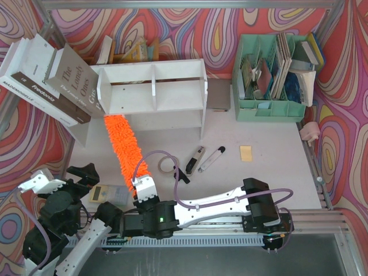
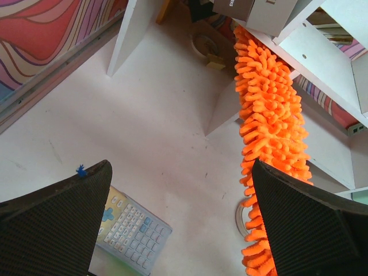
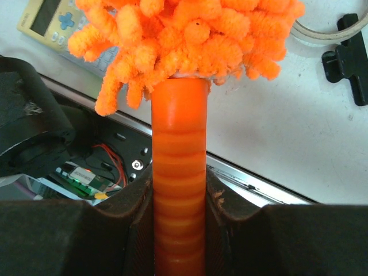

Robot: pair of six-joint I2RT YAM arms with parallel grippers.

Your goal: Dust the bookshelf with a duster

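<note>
The right tool (image 3: 179,227) was clamped on the handle of the duster (image 1: 123,146), whose fluffy tip lay at the lower left of the bookshelf (image 1: 152,86), upper centre of frame. The left tool (image 2: 178,230) stood apart, empty. Good dusting probably meant light pressure and steady sweeps along each tier.

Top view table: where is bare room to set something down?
Largest bare patch: table right of the yellow sticky note, in front of the mint green organiser. A smaller strip lies between the bookshelf and the pens. Crowded near-left: duster, tape roll, calculator.
</note>
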